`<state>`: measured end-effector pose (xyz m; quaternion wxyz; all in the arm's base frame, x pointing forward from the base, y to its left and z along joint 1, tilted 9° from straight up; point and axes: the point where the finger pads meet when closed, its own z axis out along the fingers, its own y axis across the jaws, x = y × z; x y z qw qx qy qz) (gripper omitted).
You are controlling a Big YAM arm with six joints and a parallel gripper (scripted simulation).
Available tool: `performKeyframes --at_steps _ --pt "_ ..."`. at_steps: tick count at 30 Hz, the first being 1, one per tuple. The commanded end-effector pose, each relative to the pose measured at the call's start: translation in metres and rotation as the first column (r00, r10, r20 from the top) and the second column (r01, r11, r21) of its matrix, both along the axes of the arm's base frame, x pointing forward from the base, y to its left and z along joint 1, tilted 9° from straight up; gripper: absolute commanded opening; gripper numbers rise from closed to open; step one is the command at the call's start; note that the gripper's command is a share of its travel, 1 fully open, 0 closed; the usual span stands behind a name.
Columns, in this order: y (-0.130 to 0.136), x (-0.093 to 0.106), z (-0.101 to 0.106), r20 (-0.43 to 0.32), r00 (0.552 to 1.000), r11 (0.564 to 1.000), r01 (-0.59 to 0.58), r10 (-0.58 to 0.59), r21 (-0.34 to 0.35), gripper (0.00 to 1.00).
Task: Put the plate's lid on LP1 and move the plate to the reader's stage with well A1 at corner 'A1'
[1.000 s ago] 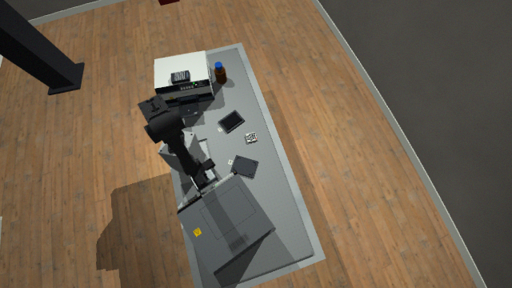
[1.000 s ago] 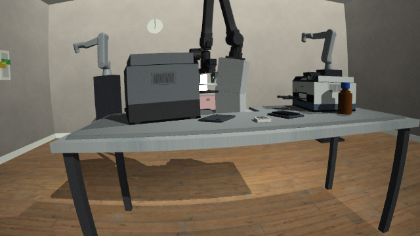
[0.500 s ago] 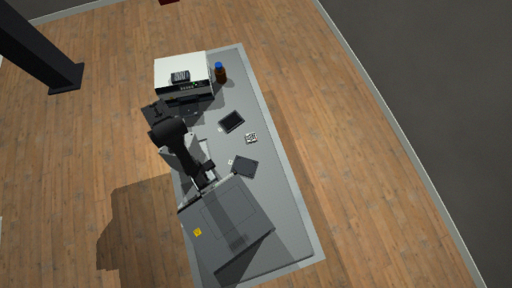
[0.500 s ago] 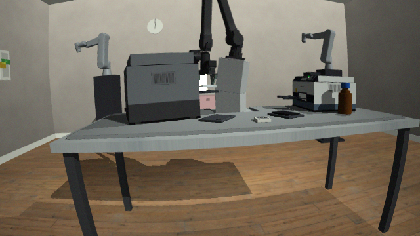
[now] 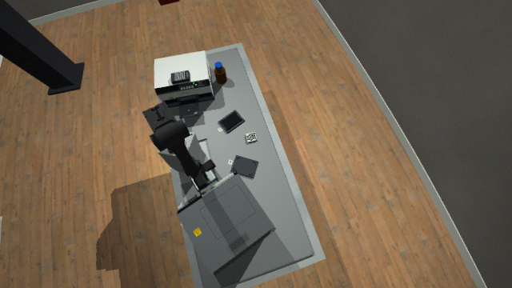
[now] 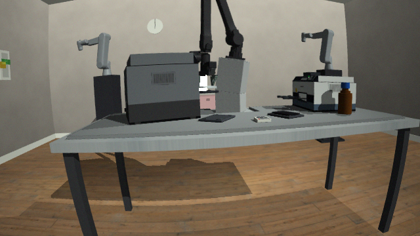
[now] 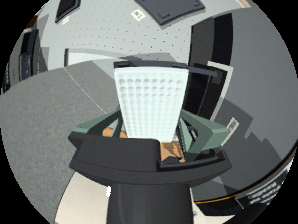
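Wide-spread green fingers flank the pale, dimpled well plate (image 7: 152, 102); I cannot tell whether the gripper (image 5: 206, 176) (image 6: 205, 75) (image 7: 150, 111) pinches it. The boxy grey instrument (image 5: 236, 208) (image 6: 162, 88) (image 7: 265, 95) crowds one side; the smooth amber bottle (image 5: 220, 75) (image 6: 344, 101) stands well apart.
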<state>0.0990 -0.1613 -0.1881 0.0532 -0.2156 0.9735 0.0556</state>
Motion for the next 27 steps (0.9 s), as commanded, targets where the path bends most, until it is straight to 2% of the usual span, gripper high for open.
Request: performKeyframes --at_steps 1,11,21,27 --pt "0.002 -0.001 0.001 0.001 1.000 1.000 -0.007 0.007 0.003 0.86" --pt "-0.004 -0.001 -0.007 0.005 1.000 1.000 0.001 -0.001 -0.007 0.86" --pt "0.003 -0.003 0.000 -0.001 1.000 1.000 0.000 0.000 0.008 0.86" --pt "-0.009 0.003 -0.001 0.014 1.000 1.000 -0.001 0.002 -0.025 0.86"
